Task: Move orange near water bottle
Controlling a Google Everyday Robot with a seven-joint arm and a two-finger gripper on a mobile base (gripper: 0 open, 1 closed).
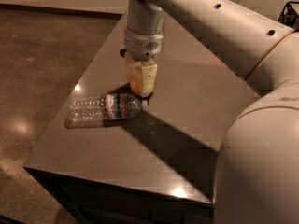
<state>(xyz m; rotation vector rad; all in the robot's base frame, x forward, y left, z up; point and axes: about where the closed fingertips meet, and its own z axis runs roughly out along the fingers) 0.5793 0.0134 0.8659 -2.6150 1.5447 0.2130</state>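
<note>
- As far as I can read it from my station, the tool (141,88) hangs point-down over the left half of the desk (187,125). Its two cream fingers (150,76) are opening around the orange (135,84) and stand apart by more than the width of the fruit.
- I see just a sliver of orange skin between the fingers, low down and close above the desk top. Whether it touches the surface I cannot tell.
- Above the tool sits the grey wrist (144,36) with a small vent grille. From there the pale arm (224,27) runs up and to the right and fills the right side of my view.
- Just in front of the tool, toward me, the water bottle (103,110) lies on its side on the desk. It is clear and ribbed, with its red-and-blue label band (117,107) toward the cap end.
- Its small white cap (145,103) points right and lies just below the tool's tips. The orange and the bottle's neck are near each other, though I cannot tell whether they touch.
- The bottle's base points left, near the left edge of the desk.
- A broad dark shadow of the arm crosses the desk from the tool toward the near right corner.
- Past the left edge lies a brown polished floor (42,55) with a few bright glints.
</note>
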